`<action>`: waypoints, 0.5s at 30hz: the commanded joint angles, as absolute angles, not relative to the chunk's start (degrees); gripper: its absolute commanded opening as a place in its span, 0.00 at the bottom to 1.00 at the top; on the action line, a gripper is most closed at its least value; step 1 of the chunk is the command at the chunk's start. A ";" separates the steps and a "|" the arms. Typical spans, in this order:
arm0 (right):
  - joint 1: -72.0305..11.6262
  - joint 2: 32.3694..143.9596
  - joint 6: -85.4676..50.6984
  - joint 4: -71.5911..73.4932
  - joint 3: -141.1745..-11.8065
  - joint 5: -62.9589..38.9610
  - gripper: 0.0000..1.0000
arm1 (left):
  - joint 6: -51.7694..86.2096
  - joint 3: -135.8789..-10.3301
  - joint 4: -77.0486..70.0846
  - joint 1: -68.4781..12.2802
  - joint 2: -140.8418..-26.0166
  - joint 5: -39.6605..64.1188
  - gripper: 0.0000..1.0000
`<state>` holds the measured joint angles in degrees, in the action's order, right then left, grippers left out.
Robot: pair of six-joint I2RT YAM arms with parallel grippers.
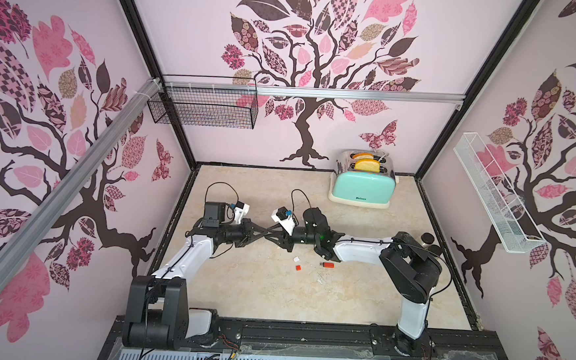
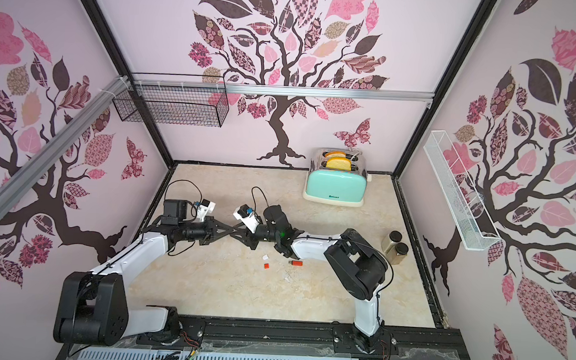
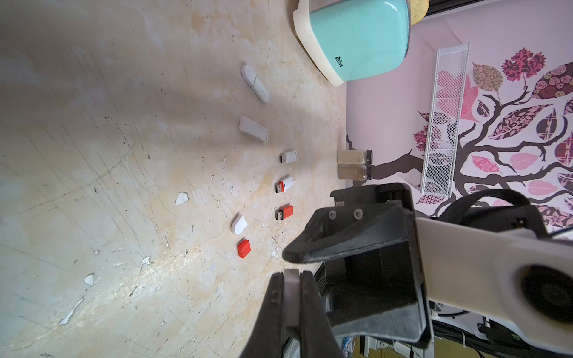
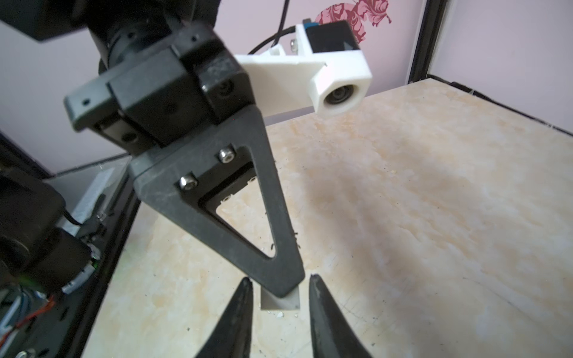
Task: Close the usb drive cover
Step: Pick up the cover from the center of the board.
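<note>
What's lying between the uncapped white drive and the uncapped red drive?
A two-tone drive, white with a red collar, also uncapped, lies between the plain white drive and the red drive, in the left wrist view.

Soft, even light fills both top views, which stay sharp around the toaster (image 1: 363,187) but stretch and splay the patterned walls (image 1: 44,104) farther out from it. In the left wrist view the toaster's mint shell carries a pale glare, and broad, blurry shadows dim the worktop (image 3: 124,139) beside it.
</note>
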<state>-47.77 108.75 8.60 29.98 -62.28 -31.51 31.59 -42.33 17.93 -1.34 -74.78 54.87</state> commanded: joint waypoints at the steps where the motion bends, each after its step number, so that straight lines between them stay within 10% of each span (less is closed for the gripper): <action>1: -47.80 106.22 9.46 29.14 -61.28 -30.15 0.43 | 29.59 -43.67 19.52 0.26 -73.31 52.01 0.00; 13: -41.12 93.52 7.67 -2.56 -61.96 -22.81 0.76 | 25.49 -44.44 22.24 1.08 -73.34 46.76 0.00; 15: -40.13 91.47 7.65 -5.76 -61.43 -20.28 0.97 | 24.82 -44.68 22.60 1.08 -73.15 45.89 0.00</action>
<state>-41.19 93.84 7.90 6.13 -60.16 -24.36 27.09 -43.09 21.45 0.99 -73.87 47.70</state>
